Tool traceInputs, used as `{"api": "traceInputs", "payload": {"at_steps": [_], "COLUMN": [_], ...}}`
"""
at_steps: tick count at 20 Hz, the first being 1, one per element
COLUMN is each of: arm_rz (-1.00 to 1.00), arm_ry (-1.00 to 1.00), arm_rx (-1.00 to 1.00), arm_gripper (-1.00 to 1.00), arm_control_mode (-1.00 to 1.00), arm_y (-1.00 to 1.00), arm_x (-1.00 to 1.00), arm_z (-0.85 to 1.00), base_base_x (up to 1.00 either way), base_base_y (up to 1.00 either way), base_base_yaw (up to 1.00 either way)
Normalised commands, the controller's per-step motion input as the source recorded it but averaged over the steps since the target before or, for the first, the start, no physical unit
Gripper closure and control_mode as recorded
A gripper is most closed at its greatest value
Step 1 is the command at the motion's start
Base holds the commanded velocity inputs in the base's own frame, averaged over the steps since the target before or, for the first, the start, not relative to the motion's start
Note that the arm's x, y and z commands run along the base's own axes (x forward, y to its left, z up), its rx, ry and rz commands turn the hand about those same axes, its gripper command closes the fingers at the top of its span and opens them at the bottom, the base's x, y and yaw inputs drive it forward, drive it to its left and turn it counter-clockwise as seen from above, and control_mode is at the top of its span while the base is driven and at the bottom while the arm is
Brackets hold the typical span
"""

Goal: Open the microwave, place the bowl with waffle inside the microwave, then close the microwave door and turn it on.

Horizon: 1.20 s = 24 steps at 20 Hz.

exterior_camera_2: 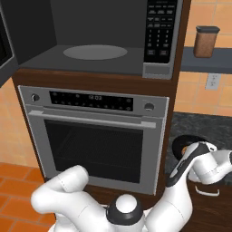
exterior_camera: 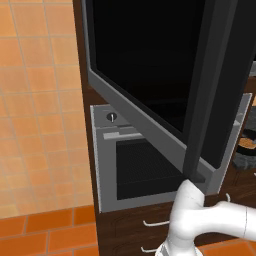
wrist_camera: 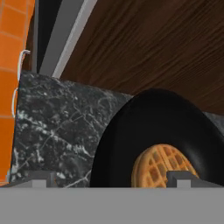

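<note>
Bowl (wrist_camera: 157,131) is sitting right under the hand camera: round, dark, near-black inside, with a golden-brown grid-patterned waffle (wrist_camera: 162,168) lying in its bottom. It's resting on the dark marbled counter (wrist_camera: 57,131), right of the wood cabinet side (wrist_camera: 153,43).

Gripper (wrist_camera: 111,179) is standing wide, holding nothing; the two fingertips (wrist_camera: 183,178) are showing at the bottom of the hand view. One tip is lining up over the waffle side of the bowl, the other over bare counter left of the rim, so the near rim is lying between them. Can't tell if anything is touching.

In the right base view the arm is reaching low right toward the bowl (exterior_camera_2: 183,144). Microwave (exterior_camera_2: 104,41) cavity is sitting open, above the oven (exterior_camera_2: 95,145). Door (exterior_camera: 150,75) is swinging out wide, black glass with grey edge and dark bar handle (exterior_camera: 200,115).
</note>
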Motion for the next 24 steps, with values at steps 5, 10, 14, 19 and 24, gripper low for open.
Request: {"api": "traceInputs", "payload": {"at_steps": [5,10,14,19,24], "arm_rz": [0.01,0.01,0.00,0.00,-0.03], "arm_ry": [0.00,0.00,0.00,0.00,0.00], "arm_rx": [0.00,0.00,0.00,-0.06,-0.11], "arm_gripper": [-1.00,1.00,1.00,1.00,1.00], "arm_control_mode": [-1.00,-1.00,-1.00,-1.00,-1.00], "arm_y": [-0.08,0.00,0.00,0.14,0.01], "arm_x": [0.19,0.08,0.00,-0.42,-0.51], "arm_z": [-0.14,-0.11,0.00,0.00,0.28], "base_base_x": [0.00,0.00,0.00,0.00,0.00], "base_base_y": [0.00,0.00,0.00,0.00,0.00], "base_base_yaw": [0.00,0.00,0.00,0.00,0.00]}}
